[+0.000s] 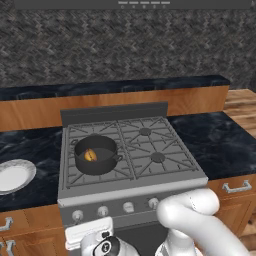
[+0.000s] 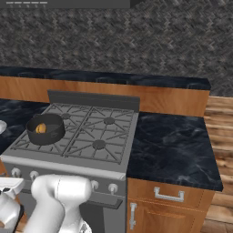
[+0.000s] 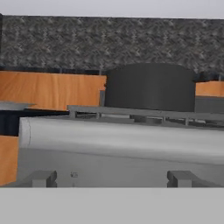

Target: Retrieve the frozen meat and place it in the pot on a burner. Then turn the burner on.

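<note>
already the frozen meat [image 1: 90, 155] sat in the pot [image 1: 96, 154]; gripper [image 3: 112, 178] spread wide, empty, burner knob unturned.

The stove [image 1: 131, 192] looks like brushed silver metal with a dull sheen, and its grates [image 1: 150, 145] are matt grey metal bars. On the stove's front left grate sits the pot [image 1: 96, 155], dark grey metal, smooth and pretty matt outside. Inside the pot the frozen meat [image 1: 90, 155] is orange-brown and glossy. Either side of the stove the counter [image 1: 215, 142] is dark polished stone with pale veining, slightly shiny. Below it the cabinets [image 2: 173, 214] are warm smooth wood with silver metal handles [image 2: 169, 195]. Behind the stove, the wall [image 1: 125, 45] is rough-looking grey woven-pattern tile. Left of the stove the plate [image 1: 15, 175] is smooth white, glazed-looking.
</note>
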